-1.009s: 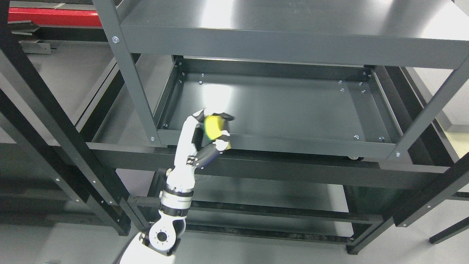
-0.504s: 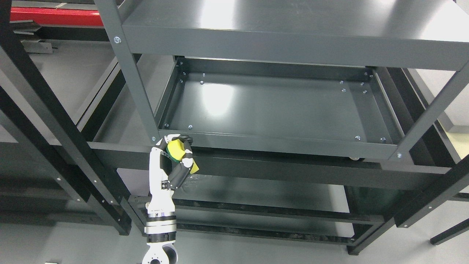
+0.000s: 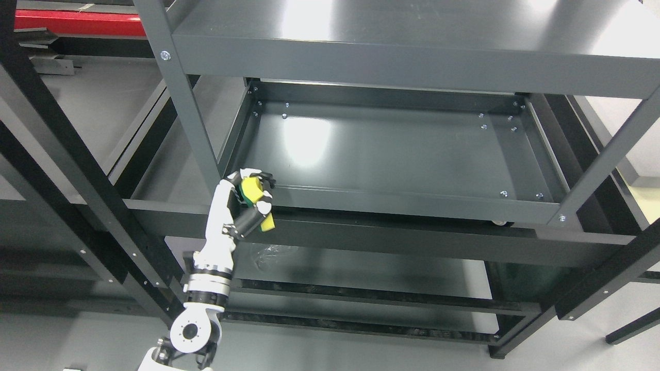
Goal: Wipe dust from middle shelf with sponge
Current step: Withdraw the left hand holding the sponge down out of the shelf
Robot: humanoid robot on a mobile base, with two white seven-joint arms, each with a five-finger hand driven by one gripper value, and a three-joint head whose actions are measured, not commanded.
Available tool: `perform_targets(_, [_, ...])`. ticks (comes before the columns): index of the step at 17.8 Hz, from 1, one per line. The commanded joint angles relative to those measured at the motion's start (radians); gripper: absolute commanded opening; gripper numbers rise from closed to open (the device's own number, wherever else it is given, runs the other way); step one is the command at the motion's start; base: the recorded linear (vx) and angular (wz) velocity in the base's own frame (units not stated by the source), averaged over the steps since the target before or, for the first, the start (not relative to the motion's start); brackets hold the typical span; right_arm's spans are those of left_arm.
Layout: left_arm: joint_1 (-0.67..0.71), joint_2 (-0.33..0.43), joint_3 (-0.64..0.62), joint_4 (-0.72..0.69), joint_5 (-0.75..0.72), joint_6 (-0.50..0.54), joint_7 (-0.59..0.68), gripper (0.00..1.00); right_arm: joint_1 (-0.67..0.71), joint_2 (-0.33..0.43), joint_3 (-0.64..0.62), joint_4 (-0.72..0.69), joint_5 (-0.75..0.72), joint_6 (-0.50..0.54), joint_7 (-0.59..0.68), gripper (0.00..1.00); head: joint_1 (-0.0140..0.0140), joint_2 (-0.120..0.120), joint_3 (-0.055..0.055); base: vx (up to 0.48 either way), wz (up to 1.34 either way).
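Left robot hand, white w/ dark fingers, is clenched on the yellow-and-green sponge, now at lower-left of frame, right at the front lip of the dark grey metal middle shelf. 1 s ago it sat further right, over the shelf's front edge; 0.5 s ago it had dropped below the lip; now it's back up at the front-left corner. Judgement: repositioning btwn strokes, most of the tray not yet covered. Right hand not in view.

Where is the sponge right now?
In the head view, the sponge is in the left hand, at the front left corner of the middle shelf, against its front rim.
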Motion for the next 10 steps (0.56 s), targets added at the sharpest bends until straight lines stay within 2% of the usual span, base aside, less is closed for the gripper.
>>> perform_targets(1, [-0.018, -0.001, 0.099, -0.096, 0.014, -0.032, -0.016, 0.0, 0.0, -0.017, 0.0, -0.017, 0.0, 0.074, -0.001, 1.0, 0.0, 0.0, 0.0, 0.0, 0.0])
perform_targets(10, [0.008, -0.001, 0.094, -0.108, 0.014, -0.033, -0.03, 0.0, 0.0, -0.017, 0.0, -0.017, 0.0, 0.074, -0.001, 1.0, 0.0, 0.0, 0.0, 0.0, 0.0])
